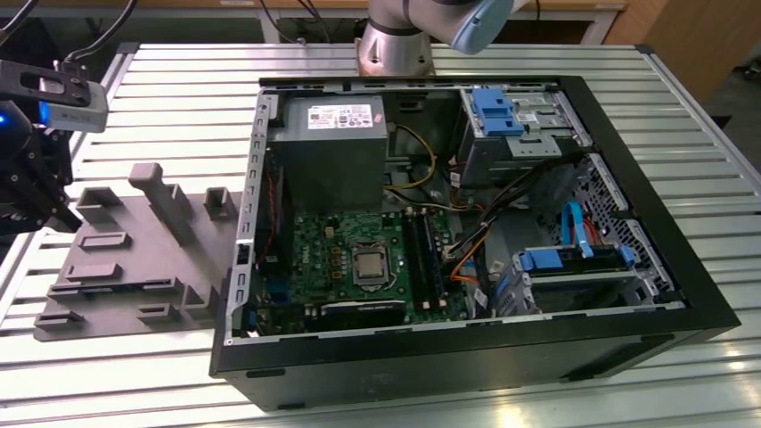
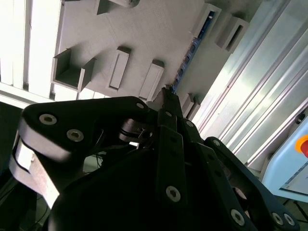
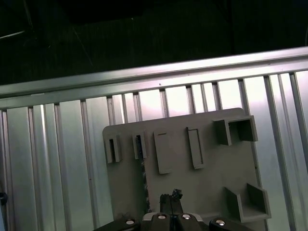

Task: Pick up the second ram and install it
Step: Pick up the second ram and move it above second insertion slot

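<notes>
Above grey holder tray [image 3: 211, 163], claw [image 3: 171, 197] closed on nothing; second ram [image 3: 143, 183] on edge in tray. Pickup stage; grasp likely needs claw spread, squared to stick.

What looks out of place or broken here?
Nothing stands out. The open case lies on the table with nothing spilled, and the ram stands on edge in the tray, close to the end effector.

Looked like robotics lab or workshop: ribbed aluminium bench [image 1: 178, 80], opened desktop computer case [image 1: 476, 366], grey holder tray [image 1: 131, 267], robot arm base [image 1: 393, 49] mounted at bench edge.
</notes>
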Motion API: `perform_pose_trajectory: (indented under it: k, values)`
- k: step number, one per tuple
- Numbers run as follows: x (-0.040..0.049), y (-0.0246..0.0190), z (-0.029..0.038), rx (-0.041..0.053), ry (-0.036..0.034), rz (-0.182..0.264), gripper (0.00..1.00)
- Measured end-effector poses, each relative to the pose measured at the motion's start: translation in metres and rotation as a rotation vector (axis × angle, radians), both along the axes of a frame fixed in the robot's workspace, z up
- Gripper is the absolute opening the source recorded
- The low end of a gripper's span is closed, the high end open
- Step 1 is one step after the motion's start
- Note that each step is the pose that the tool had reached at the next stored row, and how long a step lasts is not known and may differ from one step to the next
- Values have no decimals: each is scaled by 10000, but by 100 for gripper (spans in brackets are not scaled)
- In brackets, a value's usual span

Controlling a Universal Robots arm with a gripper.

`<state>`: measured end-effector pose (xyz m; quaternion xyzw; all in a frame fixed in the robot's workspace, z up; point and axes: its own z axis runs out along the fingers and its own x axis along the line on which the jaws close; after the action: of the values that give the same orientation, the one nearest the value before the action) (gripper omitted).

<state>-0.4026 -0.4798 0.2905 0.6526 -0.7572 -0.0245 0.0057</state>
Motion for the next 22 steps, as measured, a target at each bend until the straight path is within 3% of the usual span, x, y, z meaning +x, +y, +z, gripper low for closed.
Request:
perform_pose_trajectory:
  k: [12, 22]
  values:
    - [-6, -6, -28, 0, 0, 126, 11]
    - [-10, -56, -110, 1, -1, 331, 11]
